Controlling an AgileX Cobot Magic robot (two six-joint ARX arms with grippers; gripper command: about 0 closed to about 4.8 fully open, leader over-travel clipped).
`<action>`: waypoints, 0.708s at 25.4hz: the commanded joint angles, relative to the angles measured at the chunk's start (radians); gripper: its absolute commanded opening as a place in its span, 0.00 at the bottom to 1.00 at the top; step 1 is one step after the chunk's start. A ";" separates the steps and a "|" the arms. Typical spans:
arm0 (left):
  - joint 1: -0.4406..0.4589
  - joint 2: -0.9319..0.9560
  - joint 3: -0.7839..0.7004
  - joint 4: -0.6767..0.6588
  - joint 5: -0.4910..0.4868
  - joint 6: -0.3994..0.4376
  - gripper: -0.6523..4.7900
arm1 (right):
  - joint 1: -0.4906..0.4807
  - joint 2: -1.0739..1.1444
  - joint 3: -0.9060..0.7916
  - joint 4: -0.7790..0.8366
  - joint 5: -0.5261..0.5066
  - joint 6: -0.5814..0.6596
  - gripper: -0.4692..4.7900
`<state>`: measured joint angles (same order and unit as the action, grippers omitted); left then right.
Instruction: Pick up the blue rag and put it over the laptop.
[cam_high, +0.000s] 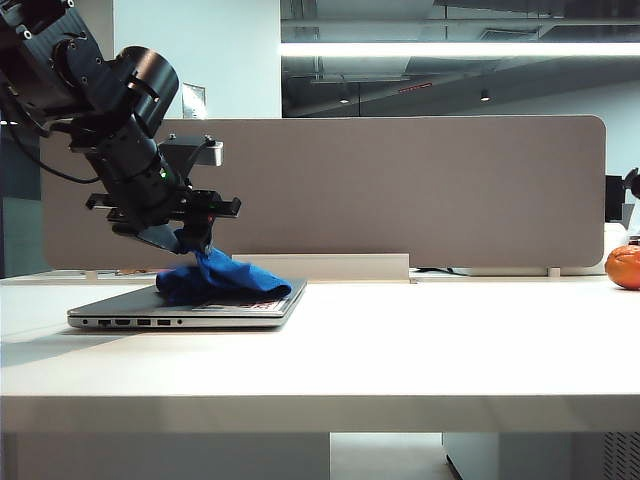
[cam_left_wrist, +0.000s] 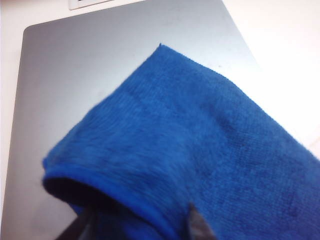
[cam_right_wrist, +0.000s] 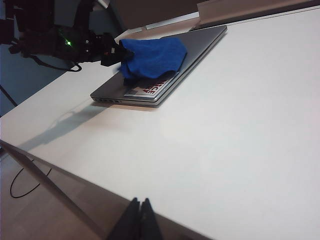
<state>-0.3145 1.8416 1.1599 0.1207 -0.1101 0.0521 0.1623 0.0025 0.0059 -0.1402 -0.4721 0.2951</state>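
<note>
The blue rag (cam_high: 225, 280) lies bunched on the closed silver laptop (cam_high: 130, 305) at the table's left. One corner of the rag rises to my left gripper (cam_high: 200, 240), which hangs just above the lid and tilts down. In the left wrist view the rag (cam_left_wrist: 200, 150) covers much of the lid (cam_left_wrist: 75, 75). My left gripper (cam_left_wrist: 140, 215) stands open, with a fold of cloth between its spread fingers (cam_left_wrist: 196, 225). The right wrist view shows the rag (cam_right_wrist: 152, 57) over the laptop (cam_right_wrist: 200, 37), with the white-and-red sticker (cam_right_wrist: 150, 89) partly bare. My right gripper (cam_right_wrist: 140, 204) is shut and empty, far from both.
A grey partition (cam_high: 400, 190) runs along the back of the white table (cam_high: 400, 350). An orange round object (cam_high: 623, 267) sits at the far right edge. A thin cable (cam_right_wrist: 20, 182) lies on the floor past the table's edge.
</note>
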 joint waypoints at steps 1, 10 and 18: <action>0.000 -0.005 0.004 -0.007 -0.006 0.001 0.60 | 0.000 -0.001 -0.005 0.017 -0.001 0.001 0.09; 0.000 -0.162 0.004 -0.122 -0.006 0.001 0.70 | -0.001 -0.001 -0.005 0.017 0.007 0.000 0.09; 0.000 -0.293 0.004 -0.295 -0.073 0.001 0.22 | -0.001 -0.001 -0.005 0.016 0.082 -0.012 0.09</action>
<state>-0.3149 1.5612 1.1606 -0.1287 -0.1608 0.0521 0.1619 0.0025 0.0059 -0.1406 -0.4183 0.2886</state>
